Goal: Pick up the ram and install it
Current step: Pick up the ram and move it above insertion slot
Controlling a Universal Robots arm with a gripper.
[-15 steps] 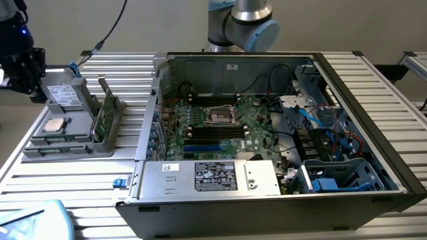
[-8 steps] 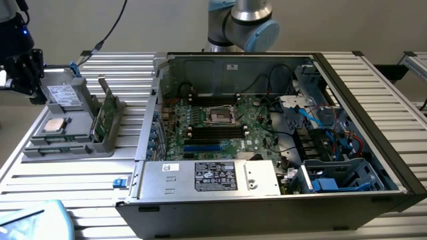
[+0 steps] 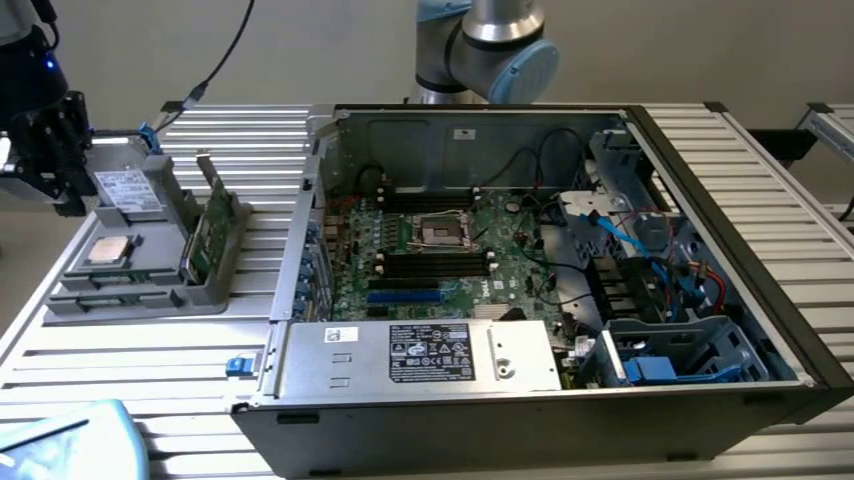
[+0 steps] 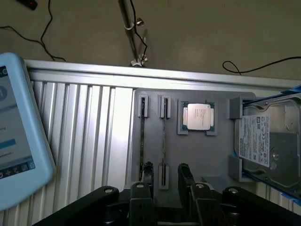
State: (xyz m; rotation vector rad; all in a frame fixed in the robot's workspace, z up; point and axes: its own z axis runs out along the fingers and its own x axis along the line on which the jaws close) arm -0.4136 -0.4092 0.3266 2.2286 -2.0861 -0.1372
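Observation:
The ram (image 3: 200, 235) is a thin green stick standing on edge in a slot of the grey parts tray (image 3: 160, 295), at the exterior view's left. In the wrist view I see the ram (image 4: 142, 139) edge-on as a thin line, with a second thin stick (image 4: 163, 141) beside it. My gripper (image 3: 64, 195) hangs over the tray's far left side, apart from the ram. Its two black fingers (image 4: 147, 172) stand apart with nothing between them, so my gripper (image 4: 165, 173) is open. The black memory slots (image 3: 434, 262) lie on the motherboard inside the open case.
The tray also holds a square silver processor (image 4: 197, 117) and a silver drive (image 4: 268, 141) with a white label. The open computer case (image 3: 747, 330) has tall walls and loose cables. A light-blue tablet (image 4: 14, 132) lies on the slatted table (image 3: 147, 370).

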